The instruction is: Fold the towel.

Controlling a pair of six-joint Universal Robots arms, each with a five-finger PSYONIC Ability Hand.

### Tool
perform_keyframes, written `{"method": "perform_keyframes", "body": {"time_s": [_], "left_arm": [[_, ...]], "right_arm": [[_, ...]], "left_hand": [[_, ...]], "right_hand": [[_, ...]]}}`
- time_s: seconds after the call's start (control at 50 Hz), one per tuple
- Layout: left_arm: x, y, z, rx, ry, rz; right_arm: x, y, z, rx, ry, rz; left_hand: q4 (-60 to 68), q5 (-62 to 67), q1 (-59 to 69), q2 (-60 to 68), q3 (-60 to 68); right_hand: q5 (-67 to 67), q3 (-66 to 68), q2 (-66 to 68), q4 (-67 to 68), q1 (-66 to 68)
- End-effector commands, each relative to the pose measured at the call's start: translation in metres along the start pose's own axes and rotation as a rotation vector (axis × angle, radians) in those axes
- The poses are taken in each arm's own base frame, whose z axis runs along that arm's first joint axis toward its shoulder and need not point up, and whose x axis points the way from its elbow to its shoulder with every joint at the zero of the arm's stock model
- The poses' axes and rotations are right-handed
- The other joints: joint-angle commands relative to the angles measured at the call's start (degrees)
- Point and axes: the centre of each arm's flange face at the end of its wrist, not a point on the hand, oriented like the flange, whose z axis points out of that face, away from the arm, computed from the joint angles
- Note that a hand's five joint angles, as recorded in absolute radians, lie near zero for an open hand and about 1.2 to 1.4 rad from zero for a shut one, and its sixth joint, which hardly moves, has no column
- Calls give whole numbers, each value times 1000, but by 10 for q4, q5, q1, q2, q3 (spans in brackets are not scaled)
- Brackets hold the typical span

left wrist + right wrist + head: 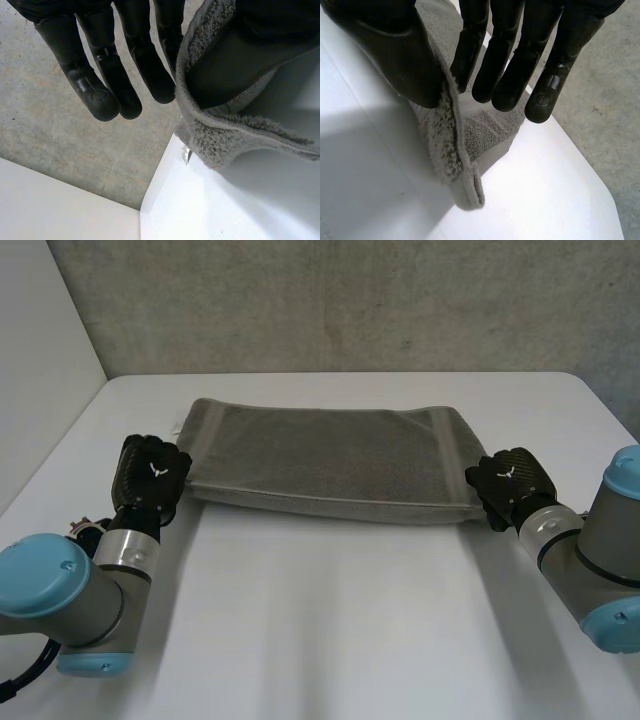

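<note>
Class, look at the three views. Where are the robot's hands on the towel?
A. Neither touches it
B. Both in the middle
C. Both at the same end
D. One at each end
D: the left hand is at one end of the towel and the right hand at the other, each pinching cloth between thumb and fingers.

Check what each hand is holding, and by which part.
Both hold the towel. The left hand pinches its near left corner and the right hand its near right corner, each between thumb and straight fingers.
</note>
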Motion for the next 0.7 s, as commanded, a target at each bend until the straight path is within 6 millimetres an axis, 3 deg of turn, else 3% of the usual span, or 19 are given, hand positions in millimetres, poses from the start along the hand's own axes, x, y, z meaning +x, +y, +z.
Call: {"method": "perform_keyframes", "body": {"time_s": [0.02,0.06,0.14,0.28,0.32,0.38,0.42,0.5,0.56,0.7], "left_arm": [[1,1,0,-1,3,-2],[1,1,0,0,2,-4],[2,1,0,-3,3,-3],[-3,0,0,-4,-12,0],[-13,-11,0,21,-39,-8],[-19,-17,-3,32,-48,-13],[-33,-31,-11,51,-65,-36],[-42,-42,-23,62,-57,-84],[-48,-49,-38,50,-41,-121],[-67,-67,-81,1,1,-141]], "right_arm": [[1,5,4,-17,0,3],[1,7,6,-21,1,4],[2,12,8,-37,1,6],[14,11,8,-49,21,12],[22,6,6,-45,32,13],[49,-26,-10,33,86,3],[60,-36,-18,60,106,-2],[80,-61,-43,124,135,-5],[81,-65,-51,122,122,-4],[79,-57,-92,-13,-2,13]], "left_hand": [[-71,-149,-41,-68,-84],[-71,-149,-41,-68,-84],[-71,-149,-41,-68,-84],[-71,-149,-41,-68,-84],[-71,-149,-41,-68,-84],[-71,-149,-41,-68,-84],[-71,-149,-41,-68,-84],[-71,-149,-41,-68,-84],[-71,-149,-41,-68,-84],[-71,-149,-41,-68,-84]], "right_hand": [[9,8,1,0,10],[19,18,11,10,20],[180,179,172,171,180],[180,179,172,171,181],[180,179,172,171,181],[180,179,172,171,181],[180,179,172,171,181],[180,179,172,171,181],[180,179,172,171,181],[180,179,172,171,181]]}}
